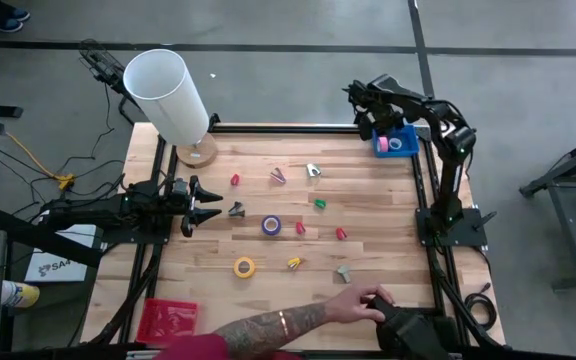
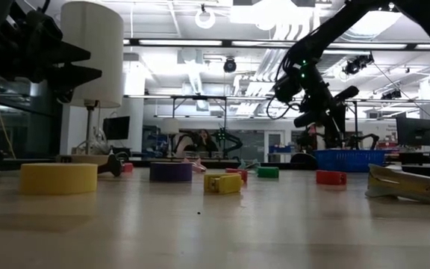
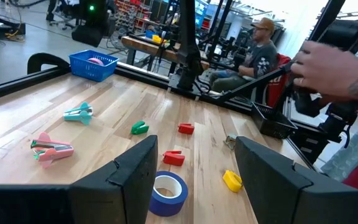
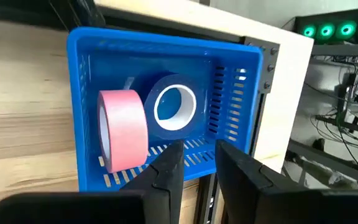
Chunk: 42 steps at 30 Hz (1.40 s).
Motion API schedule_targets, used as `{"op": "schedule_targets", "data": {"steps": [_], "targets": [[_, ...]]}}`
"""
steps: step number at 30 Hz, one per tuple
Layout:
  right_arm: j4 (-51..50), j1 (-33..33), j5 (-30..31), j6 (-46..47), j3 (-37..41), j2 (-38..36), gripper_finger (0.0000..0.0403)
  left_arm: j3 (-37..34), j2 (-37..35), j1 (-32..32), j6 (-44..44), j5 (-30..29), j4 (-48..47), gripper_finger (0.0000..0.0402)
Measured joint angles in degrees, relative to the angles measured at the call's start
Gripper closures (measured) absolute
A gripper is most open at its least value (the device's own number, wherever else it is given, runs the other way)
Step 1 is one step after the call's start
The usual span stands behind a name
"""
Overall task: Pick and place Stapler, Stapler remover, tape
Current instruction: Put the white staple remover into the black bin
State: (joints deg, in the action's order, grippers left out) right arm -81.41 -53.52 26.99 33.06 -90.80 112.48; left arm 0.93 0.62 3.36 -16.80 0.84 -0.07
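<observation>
A purple tape roll and a yellow tape roll lie flat on the wooden table. A pink roll stands on edge in the blue basket at the far right corner, and a blue roll leans beside it. A grey staple remover lies near the yellow roll. A pink staple remover and small green, red and yellow staplers are scattered mid-table. My left gripper hovers open at the table's left, the purple roll ahead of it. My right gripper hangs open above the basket.
A lamp with a white shade stands at the far left. A red basket sits at the near left corner. A person's tattooed arm reaches over the near edge, its hand on a dark device. Black frame rails border the table.
</observation>
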Motion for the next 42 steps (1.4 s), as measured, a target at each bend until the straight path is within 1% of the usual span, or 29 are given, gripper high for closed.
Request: {"op": "schedule_targets", "data": {"steps": [10, 22, 25, 34, 37, 42], "targets": [[3.53, 3.83, -0.17, -0.1, 0.0, -5.25, 0.032, 0.0, -0.01, 0.0, 0.0, 0.01, 0.0, 0.0188], [11.04, 7.7, -3.83, -3.1, 0.0, -5.99, 0.0317, 0.0, -0.01, -0.02, -0.02, 0.01, 0.0, 0.0188], [12.3, 8.67, -5.03, -3.98, 0.0, -5.99, 0.03, 0.0, -0.02, 0.0, 0.0, 0.02, 0.0, 0.0188], [17.41, 11.85, -10.99, -8.36, 0.0, -5.99, 0.0219, 0.0, -0.01, -0.02, 0.0, 0.0, 0.0, 0.0188], [17.94, 12.82, -11.06, -9.62, 0.0, -5.99, 0.0207, 0.0, -0.02, 0.0, -0.02, 0.02, 0.0, 0.0188], [18.02, 13.87, -13.38, -10.08, 0.0, -5.99, 0.0207, 0.0, -0.02, 0.0, -0.01, 0.02, 0.0, 0.0188]]}}
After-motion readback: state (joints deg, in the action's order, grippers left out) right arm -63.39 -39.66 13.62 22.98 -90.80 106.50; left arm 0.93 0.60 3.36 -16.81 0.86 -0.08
